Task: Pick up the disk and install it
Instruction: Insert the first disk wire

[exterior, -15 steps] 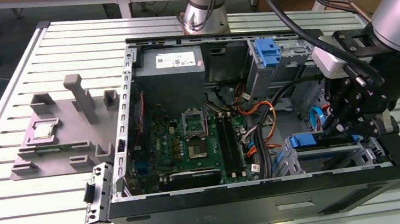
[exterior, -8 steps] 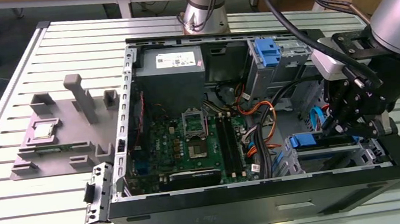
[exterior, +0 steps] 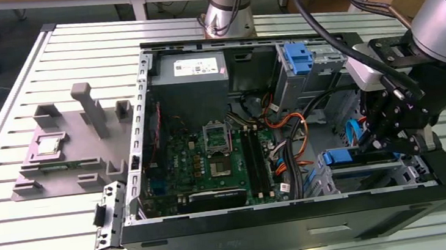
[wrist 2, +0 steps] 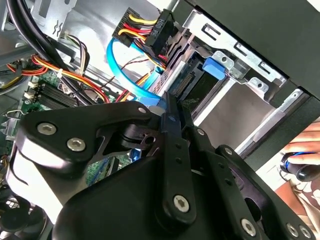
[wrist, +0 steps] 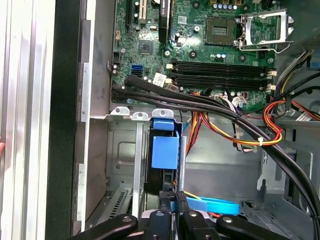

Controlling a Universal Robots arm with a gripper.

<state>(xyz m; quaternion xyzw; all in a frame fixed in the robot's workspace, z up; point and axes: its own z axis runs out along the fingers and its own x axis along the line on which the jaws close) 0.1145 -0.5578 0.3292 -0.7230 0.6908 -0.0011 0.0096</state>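
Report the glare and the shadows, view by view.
Exterior view: the slatted table glares near-white, while the inside of the computer case lies in shade. Second wrist view: the black tool stands dark against the bright drive cage. First wrist view: the table's slats are washed out, the disk evenly lit.

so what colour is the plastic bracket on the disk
Bright blue; the plastic bracket shows best in the first wrist view.
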